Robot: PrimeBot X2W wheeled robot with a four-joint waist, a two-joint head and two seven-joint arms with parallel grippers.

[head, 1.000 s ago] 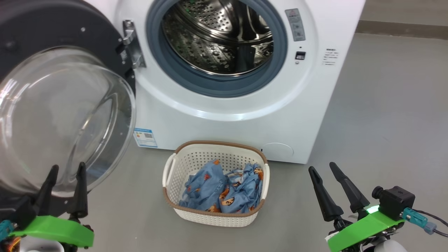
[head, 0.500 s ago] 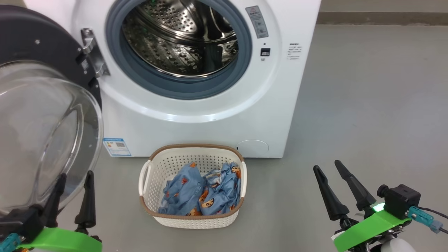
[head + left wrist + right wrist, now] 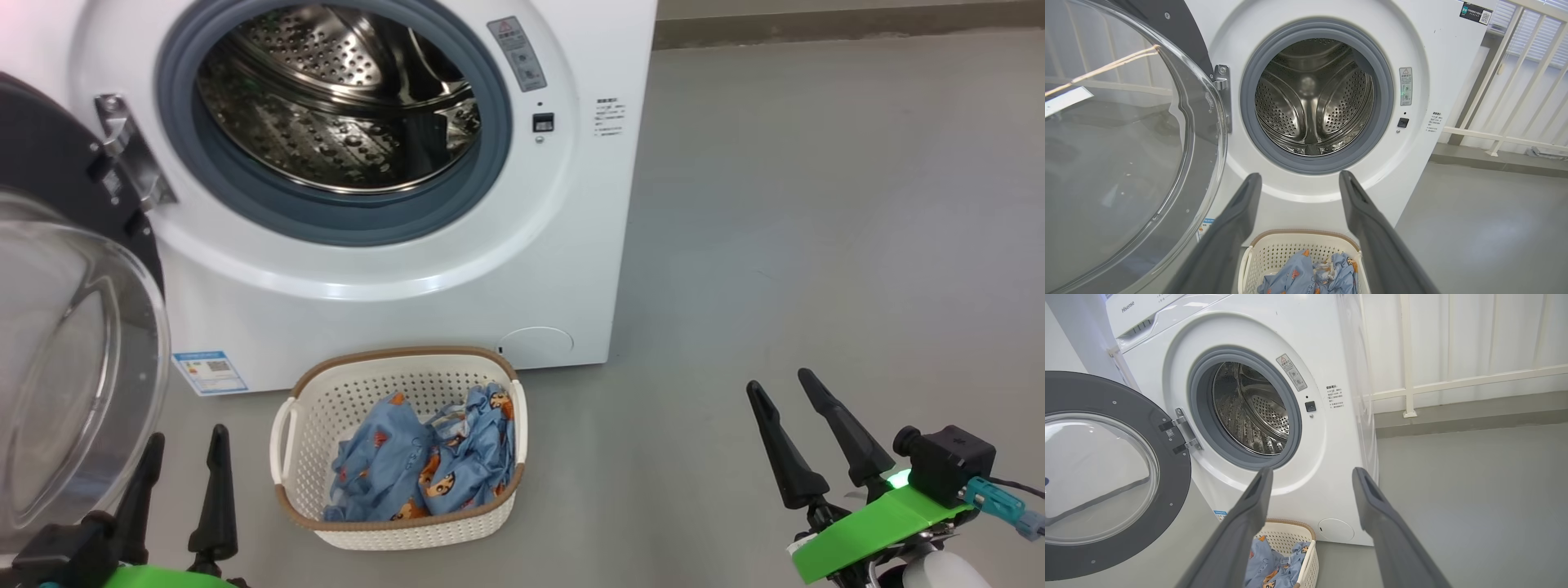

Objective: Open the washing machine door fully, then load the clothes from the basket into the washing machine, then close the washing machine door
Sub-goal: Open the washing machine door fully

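Nearest the camera, the robot's left gripper [image 3: 187,437] and right gripper [image 3: 779,380] are hanging low over the grey floor [image 3: 816,245]. The long dark jaws of each are standing wide apart and gripping nothing. Between them, nearer the left one, the small cream-white perforated plastic basket [image 3: 400,531] with its brown braided rim is sitting on the floor just in front of the machine. The light blue garments printed with orange-brown bears [image 3: 424,465] are lying bundled inside it, untouched. To the left, the large round door with its black rim and bulging clear glass bowl [image 3: 65,367] is standing swung out on its hinge, well clear of the opening. Behind, the big white front-loading washing machine [image 3: 571,245] is showing a bare steel perforated drum [image 3: 326,106]. The opening step is looking done. Loading is not yet begun, and closing the door is waiting after that.
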